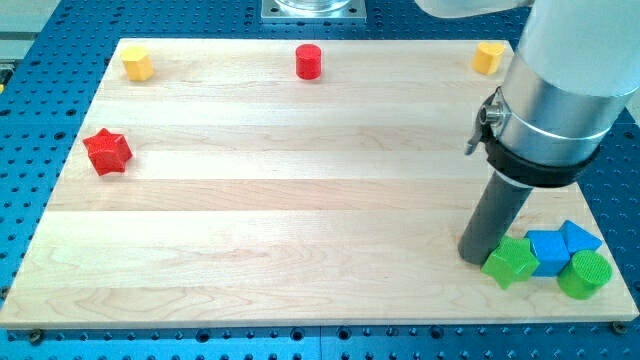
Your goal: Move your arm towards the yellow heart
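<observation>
Two yellow blocks lie near the view's top edge. The one at the top right (488, 57) looks like the yellow heart, though its shape is small and hard to make out. The other, at the top left (137, 63), looks more like a hexagon. My tip (476, 259) rests on the board at the lower right, right against the left side of a green star (510, 263). The heart lies far above my tip, almost straight up the view, next to the arm's silver body.
A blue cube (548, 251), a blue triangular block (581, 237) and a green cylinder (585, 275) cluster right of the green star. A red cylinder (309, 61) sits at the top middle. A red star (107, 151) lies at the left. The wooden board (300, 200) ends just below the cluster.
</observation>
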